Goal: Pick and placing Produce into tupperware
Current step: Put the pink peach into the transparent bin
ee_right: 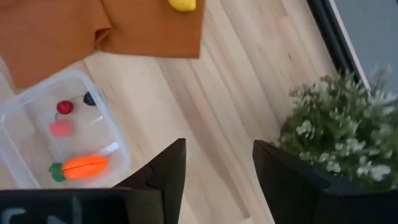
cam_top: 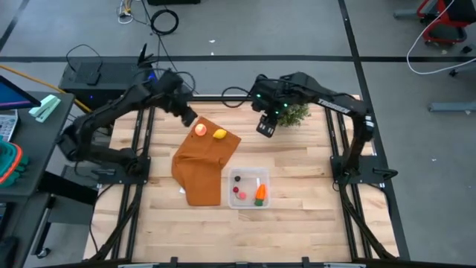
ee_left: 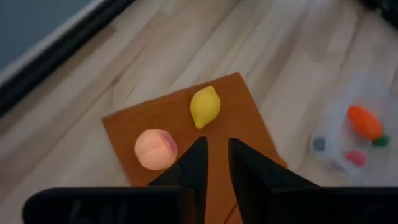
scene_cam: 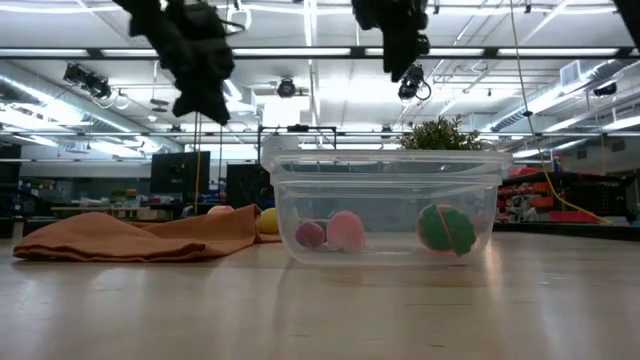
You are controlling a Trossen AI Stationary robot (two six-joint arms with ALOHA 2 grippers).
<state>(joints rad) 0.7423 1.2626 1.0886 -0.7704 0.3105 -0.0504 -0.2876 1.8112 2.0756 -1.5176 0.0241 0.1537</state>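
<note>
Round fruit (ee_left: 155, 149) just beside left fingers (ee_left: 194, 163)

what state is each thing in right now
container: open, no lid, holds carrot and small pieces
carrot: lying in container
peach: on cloth, not packed
lemon: on cloth beside peach, not packed
cloth: rumpled on table
left gripper: slightly open, empty, above cloth
right gripper: open, empty

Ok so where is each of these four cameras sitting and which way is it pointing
High view: overhead, straight down on the table; both arms show, left claw, right claw.
Low view: table height, level past the tupperware; arms hang from above.
Left wrist view: above the orange cloth, own fingers low in frame.
Right wrist view: above the potted plant, open fingers.
Both wrist views share the lemon and carrot.
</note>
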